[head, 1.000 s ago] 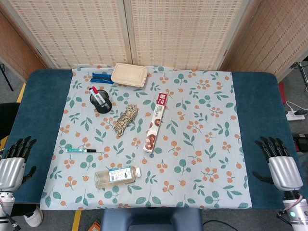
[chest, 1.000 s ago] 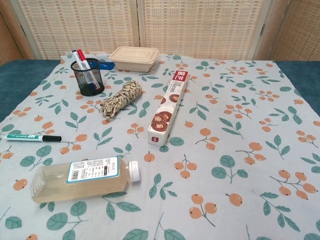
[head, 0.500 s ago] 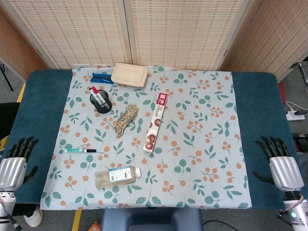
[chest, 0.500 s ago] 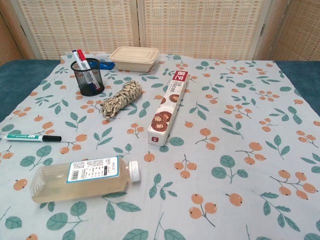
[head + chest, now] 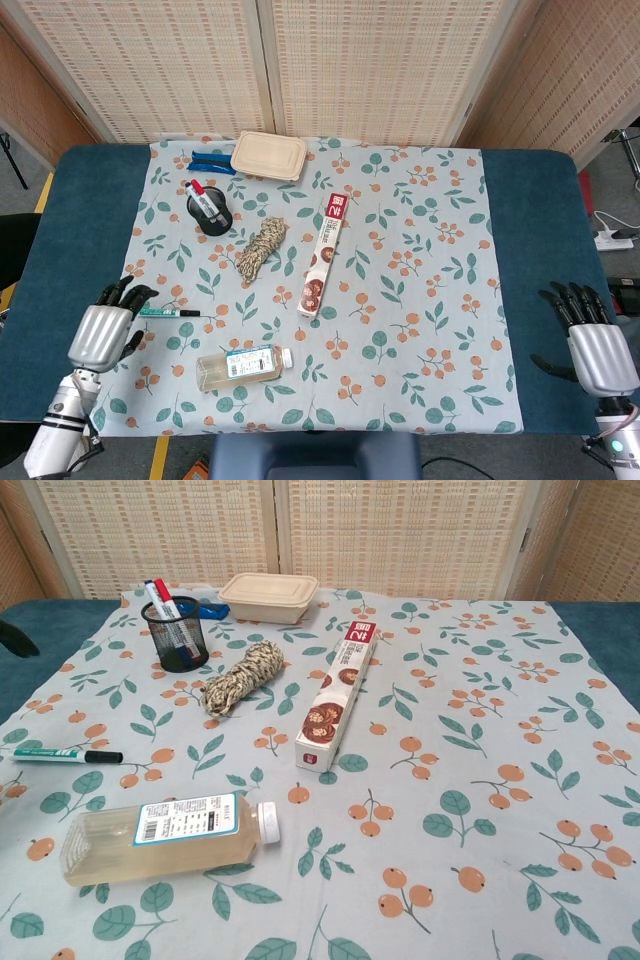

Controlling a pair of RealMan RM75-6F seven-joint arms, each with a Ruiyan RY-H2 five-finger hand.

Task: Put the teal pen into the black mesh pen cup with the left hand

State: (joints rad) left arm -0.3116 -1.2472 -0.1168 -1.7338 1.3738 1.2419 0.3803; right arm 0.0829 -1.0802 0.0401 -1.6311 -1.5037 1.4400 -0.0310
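The teal pen [image 5: 167, 312] lies flat on the floral cloth at the near left, black cap pointing right; the chest view has the pen [image 5: 62, 754] at its left edge. The black mesh pen cup [image 5: 210, 212] stands upright further back with markers in it, the same cup [image 5: 175, 632] seen in the chest view. My left hand [image 5: 103, 329] hovers just left of the pen's teal end, fingers apart, holding nothing. A dark fingertip [image 5: 14, 640] pokes in at the chest view's left edge. My right hand [image 5: 594, 345] stays open over the blue table edge at the far right.
A clear bottle [image 5: 243, 364] lies on its side just in front of the pen. A rope bundle [image 5: 262, 247], a long wrap box [image 5: 322, 258], a beige lidded container [image 5: 269, 155] and a blue stapler [image 5: 211, 161] fill the middle and back of the cloth.
My left hand has swung in from the table's left edge toward the pen's teal end. The right hand has kept its height. Nothing on the cloth has moved.
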